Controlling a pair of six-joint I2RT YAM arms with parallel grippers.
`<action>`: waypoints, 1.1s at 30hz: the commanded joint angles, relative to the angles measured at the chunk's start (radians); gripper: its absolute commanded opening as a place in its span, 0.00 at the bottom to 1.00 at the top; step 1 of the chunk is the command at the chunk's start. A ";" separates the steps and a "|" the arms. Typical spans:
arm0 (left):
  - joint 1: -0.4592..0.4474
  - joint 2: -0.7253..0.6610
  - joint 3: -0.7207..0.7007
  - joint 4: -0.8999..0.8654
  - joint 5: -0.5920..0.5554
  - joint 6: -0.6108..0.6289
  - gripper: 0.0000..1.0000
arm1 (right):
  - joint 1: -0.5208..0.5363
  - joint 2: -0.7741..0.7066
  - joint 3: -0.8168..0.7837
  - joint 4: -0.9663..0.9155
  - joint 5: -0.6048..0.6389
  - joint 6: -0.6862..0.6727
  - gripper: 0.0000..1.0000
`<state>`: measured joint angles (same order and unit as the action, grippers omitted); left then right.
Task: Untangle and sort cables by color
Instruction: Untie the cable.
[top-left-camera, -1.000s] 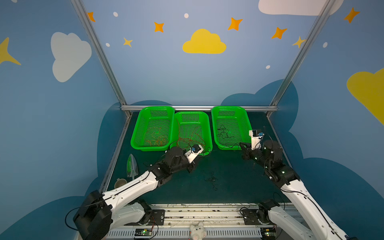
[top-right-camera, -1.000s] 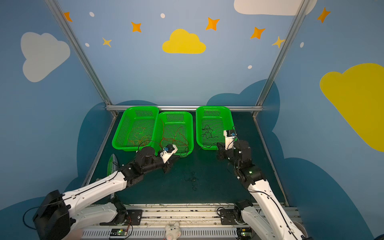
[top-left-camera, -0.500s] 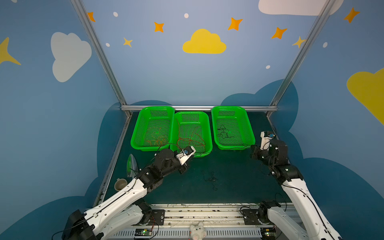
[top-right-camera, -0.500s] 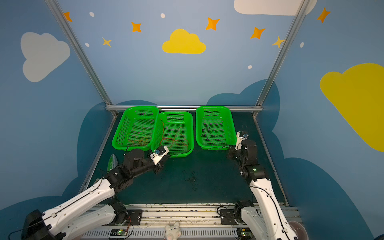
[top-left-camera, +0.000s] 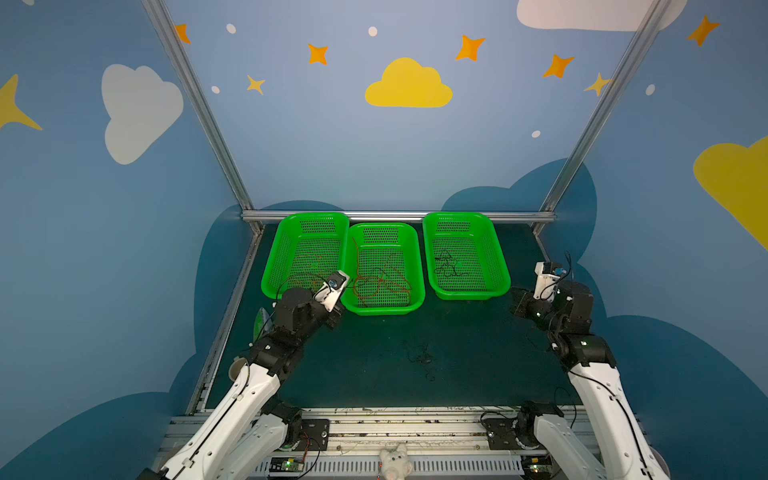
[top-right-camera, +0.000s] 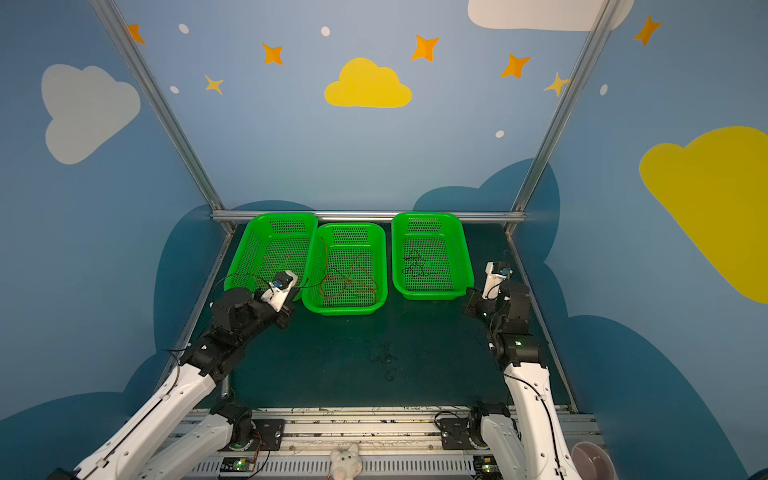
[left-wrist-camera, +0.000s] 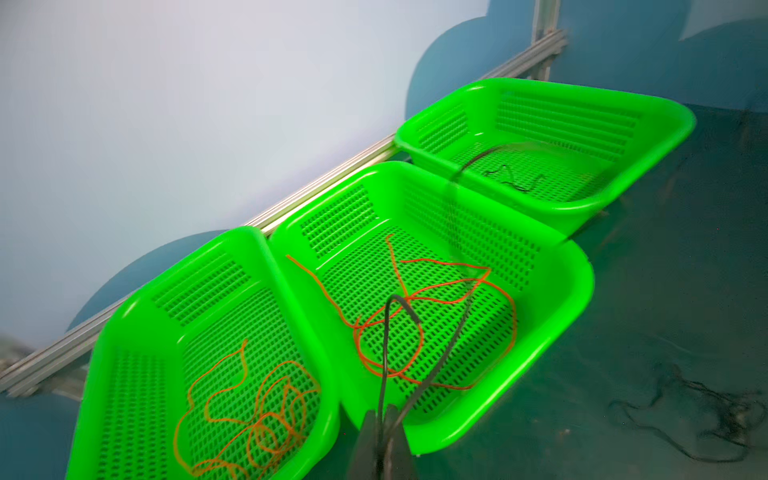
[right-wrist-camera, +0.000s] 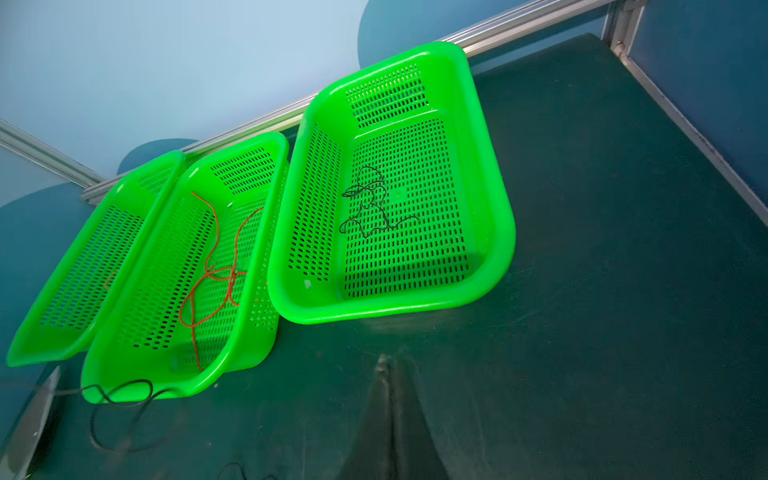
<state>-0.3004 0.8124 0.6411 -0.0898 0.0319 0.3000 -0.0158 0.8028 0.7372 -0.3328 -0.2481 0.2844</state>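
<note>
Three green baskets (top-left-camera: 384, 226) keep colours apart: orange cables (left-wrist-camera: 266, 424), red cables (left-wrist-camera: 415, 297), black wire (right-wrist-camera: 370, 208). Unsorted black tangle (top-left-camera: 420, 358) lies lower centre of surface (top-left-camera: 478, 374). My left end effector (left-wrist-camera: 381, 417) pinches a black cable (left-wrist-camera: 385, 340); right end effector (right-wrist-camera: 384, 368) closed, empty.

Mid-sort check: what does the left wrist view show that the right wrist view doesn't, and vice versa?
Left wrist only: the orange cables spread in the left basket, where the right wrist catches just a sliver of orange, and the whole black tangle on the mat. Right wrist only: the right gripper, shut and empty, and the side rail. Both: three baskets, red cables in the middle basket, a black cable in the right basket, and the black strand pinched by the left gripper.
</note>
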 joint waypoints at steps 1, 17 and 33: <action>0.081 -0.005 0.042 -0.003 0.030 -0.012 0.03 | -0.017 -0.001 0.029 0.062 -0.101 0.019 0.00; 0.104 0.023 0.186 0.083 0.457 -0.065 0.03 | 0.067 0.089 -0.025 0.307 -0.404 -0.009 0.19; -0.197 0.213 0.504 0.030 0.460 0.035 0.03 | 0.401 0.306 0.078 0.402 -0.482 -0.182 0.69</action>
<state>-0.4694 1.0004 1.1057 -0.0700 0.4797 0.3111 0.3588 1.0924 0.7773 0.0257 -0.7010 0.1474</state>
